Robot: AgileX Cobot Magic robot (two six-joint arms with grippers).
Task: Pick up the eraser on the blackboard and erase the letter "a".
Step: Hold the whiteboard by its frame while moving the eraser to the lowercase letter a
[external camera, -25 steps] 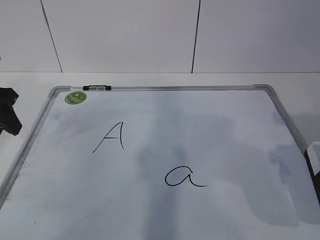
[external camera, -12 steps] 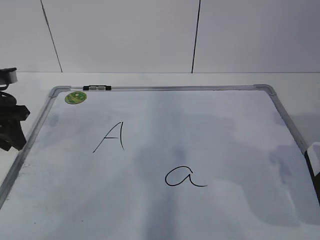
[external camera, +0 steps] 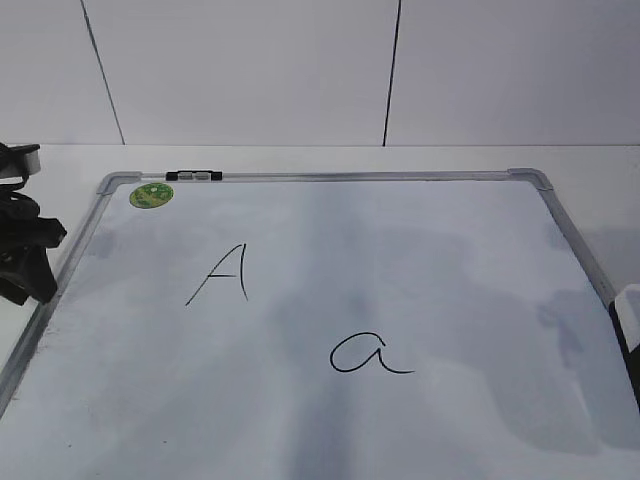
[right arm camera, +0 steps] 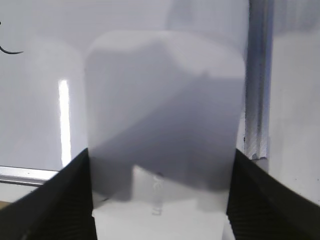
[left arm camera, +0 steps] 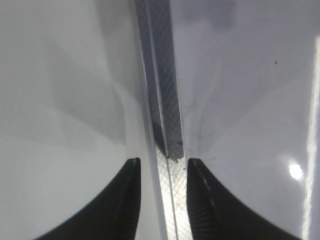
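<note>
Right wrist view: my right gripper [right arm camera: 160,200] pinching eraser [right arm camera: 165,115] on blackboard [external camera: 420,300] at 3 o'clock edge. Letter "a" [external camera: 368,354] intact, centre. My left gripper [left arm camera: 161,172] spread over frame at 9 o'clock.

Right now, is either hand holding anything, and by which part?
The right hand has the eraser between its fingers, at its long sides. The left hand holds nothing.

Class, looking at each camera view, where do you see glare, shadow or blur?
Exterior view: broad grey shadows lie across the large white silver-framed blackboard. Left wrist view: a bright glare spot sits on the board right of the left gripper. Right wrist view: the white rounded-rectangular eraser is blurred and shadowed; a glare streak left.
</note>
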